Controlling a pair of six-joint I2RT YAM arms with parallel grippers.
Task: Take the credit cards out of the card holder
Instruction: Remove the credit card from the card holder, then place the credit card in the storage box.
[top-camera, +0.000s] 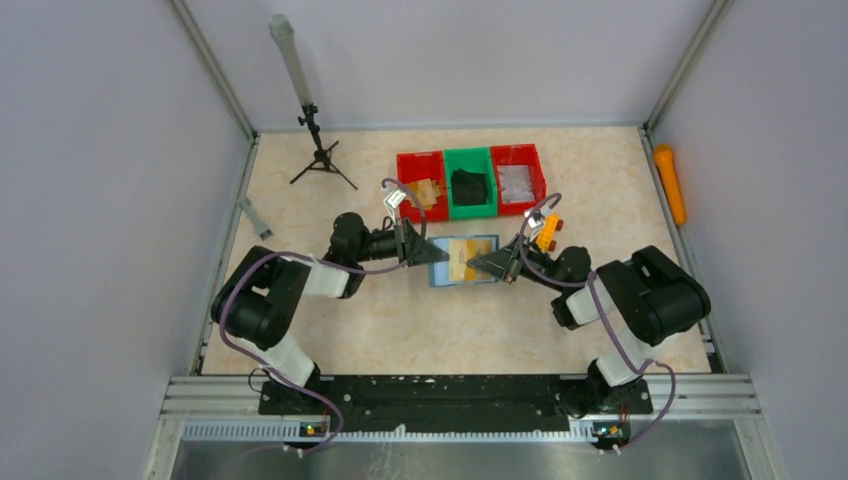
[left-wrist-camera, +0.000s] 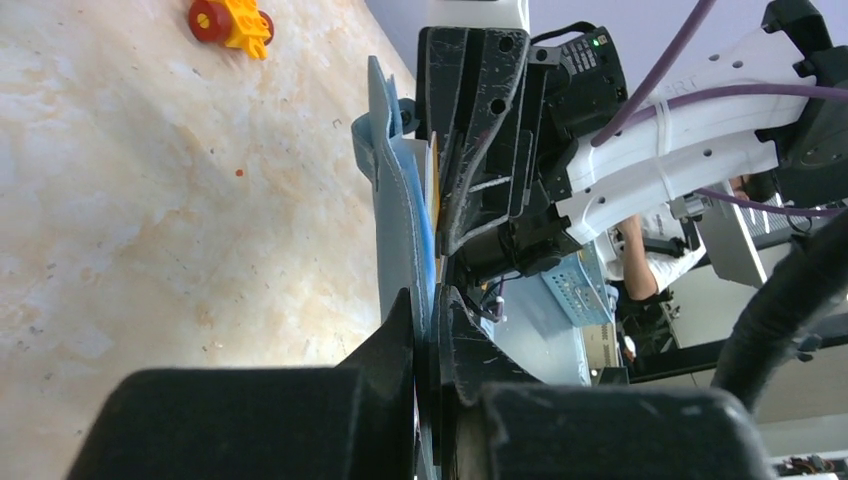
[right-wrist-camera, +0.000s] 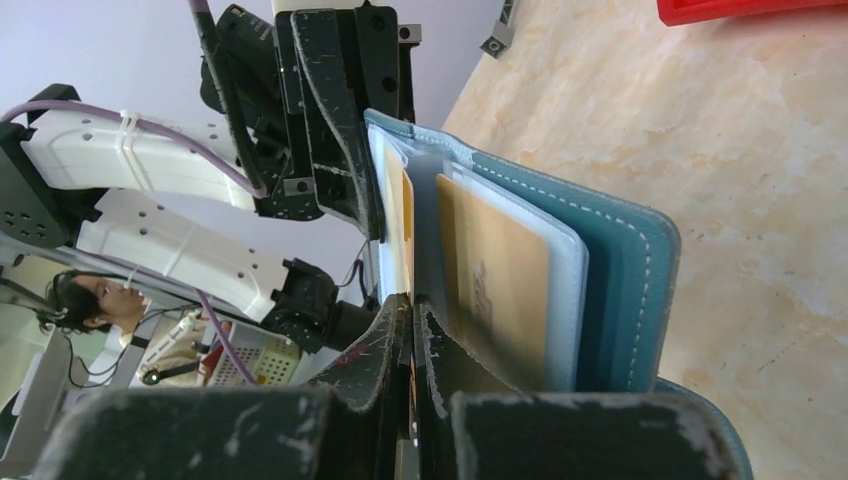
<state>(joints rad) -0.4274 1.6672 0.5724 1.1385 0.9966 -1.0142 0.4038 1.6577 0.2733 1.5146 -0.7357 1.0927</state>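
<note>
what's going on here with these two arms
Both arms are holding the card holder open between them over the table. The left tool is clamped on one edge and the right tool on a yellow card at the opposite side. A tan card sits in its clear sleeve, not yet pulled out.

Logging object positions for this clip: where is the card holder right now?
In the top external view the card holder is mid-table, open, pinched between the left gripper and right gripper, just nearer than the green bin.
</note>
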